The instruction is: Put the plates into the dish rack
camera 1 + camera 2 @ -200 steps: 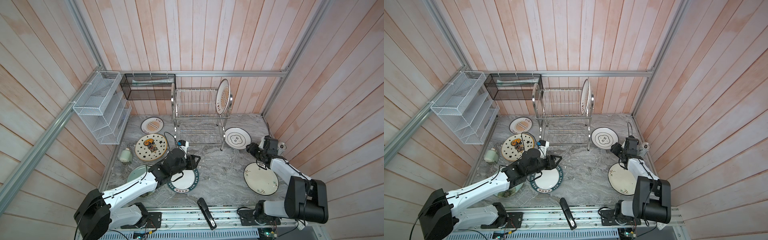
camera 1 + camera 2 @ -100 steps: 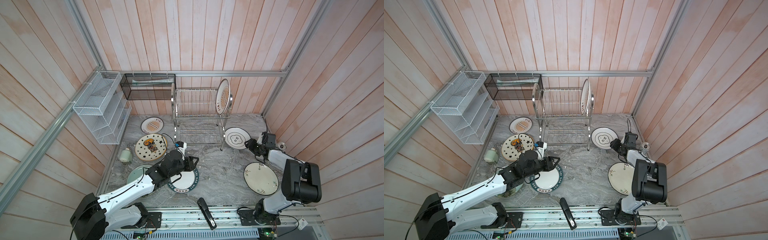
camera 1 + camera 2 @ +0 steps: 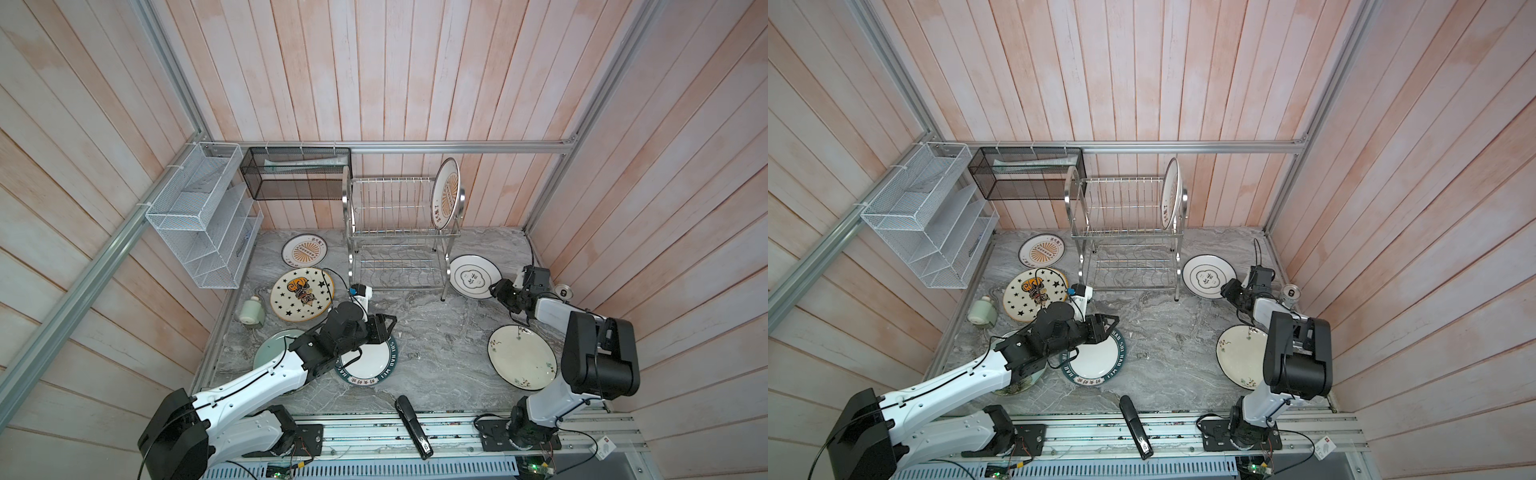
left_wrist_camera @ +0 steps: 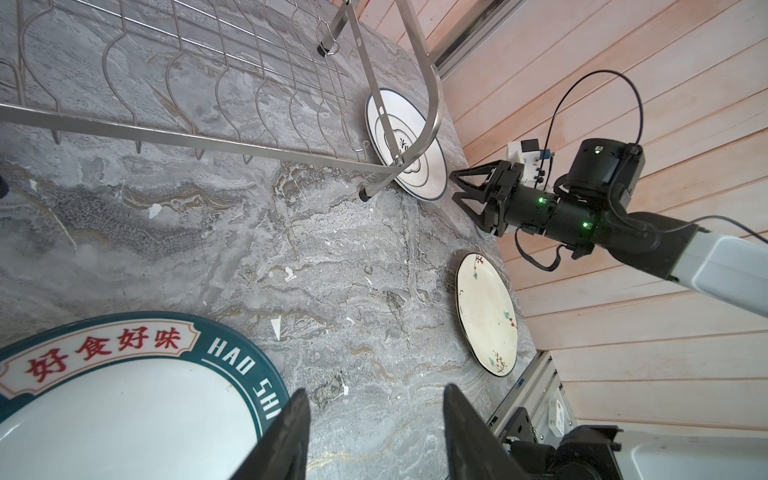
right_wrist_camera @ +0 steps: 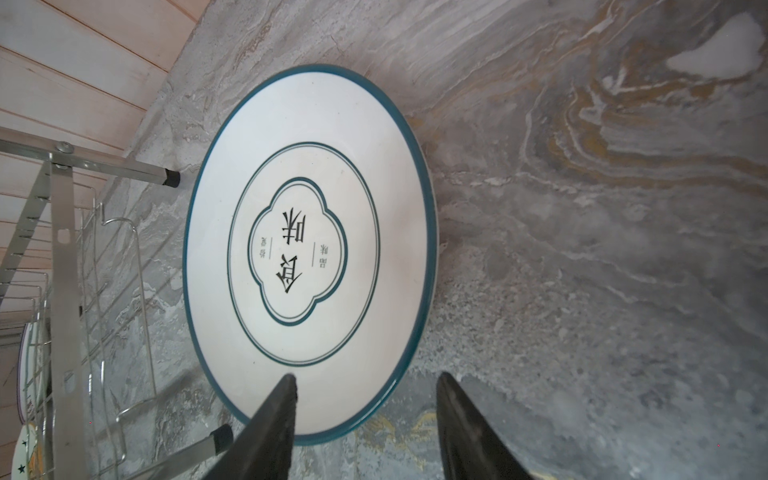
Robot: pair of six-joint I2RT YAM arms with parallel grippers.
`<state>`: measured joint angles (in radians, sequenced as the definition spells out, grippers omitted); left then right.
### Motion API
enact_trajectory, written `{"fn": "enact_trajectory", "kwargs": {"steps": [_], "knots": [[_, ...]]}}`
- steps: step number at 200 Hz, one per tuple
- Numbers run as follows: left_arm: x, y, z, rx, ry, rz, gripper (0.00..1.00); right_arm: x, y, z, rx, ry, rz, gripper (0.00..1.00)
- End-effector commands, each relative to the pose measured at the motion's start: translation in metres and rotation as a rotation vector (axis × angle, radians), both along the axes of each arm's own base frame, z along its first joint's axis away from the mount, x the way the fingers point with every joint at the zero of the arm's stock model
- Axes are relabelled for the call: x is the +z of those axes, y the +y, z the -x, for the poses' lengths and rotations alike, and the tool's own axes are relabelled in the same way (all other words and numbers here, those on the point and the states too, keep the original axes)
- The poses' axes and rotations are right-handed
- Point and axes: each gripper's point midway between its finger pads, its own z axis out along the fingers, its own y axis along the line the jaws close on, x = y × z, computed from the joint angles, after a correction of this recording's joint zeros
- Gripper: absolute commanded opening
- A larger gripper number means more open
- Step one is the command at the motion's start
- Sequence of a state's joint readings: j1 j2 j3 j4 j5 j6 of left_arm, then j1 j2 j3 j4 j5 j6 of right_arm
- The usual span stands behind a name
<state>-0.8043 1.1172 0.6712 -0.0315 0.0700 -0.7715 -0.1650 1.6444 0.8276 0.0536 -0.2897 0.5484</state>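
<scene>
Our right claw [image 5: 368, 378] stands open and empty, low over the worktop [image 3: 436, 332] near its right edge. One finger [image 5: 270, 415] crosses the near rim of the white plate with the teal quatrefoil [image 5: 307, 249] and the other hangs over bare marble; whether either touches the plate we cannot tell. That plate lies flat just beside the right front foot of the dish rack [image 3: 390, 208], which stands at the middle of the back edge. We see one sunburst plate [image 3: 445, 193] upright at the right end of the rack's upper tier.

Our left claw [image 4: 376, 390] is also parted and holds nothing, hovering at the rim of the teal-lettered plate [image 3: 370, 361] near the front edge, left of the middle. Toward the left edge lies the star plate [image 3: 301, 295], with a second sunburst plate [image 3: 304, 251] nearer the back left corner. The pale green plate [image 3: 270, 349] sits toward the front left corner, partly under the left arm. The flower plate [image 3: 521, 357] lies flat by the right edge, toward the front.
</scene>
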Motion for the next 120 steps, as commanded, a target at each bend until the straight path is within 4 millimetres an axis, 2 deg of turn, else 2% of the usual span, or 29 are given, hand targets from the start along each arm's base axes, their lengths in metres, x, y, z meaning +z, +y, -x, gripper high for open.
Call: {"fn": "enact_trajectory", "kwargs": {"steps": [1, 120], "knots": [[0.000, 0.003, 0.000, 0.013, -0.003, -0.011, 0.53, -0.001, -0.003, -0.008, 0.007, -0.013, 0.003, 0.55], [-0.001, 0.000, -0.002, 0.012, -0.001, -0.011, 0.53, -0.019, 0.002, -0.019, 0.037, 0.006, -0.064, 0.49]]}}
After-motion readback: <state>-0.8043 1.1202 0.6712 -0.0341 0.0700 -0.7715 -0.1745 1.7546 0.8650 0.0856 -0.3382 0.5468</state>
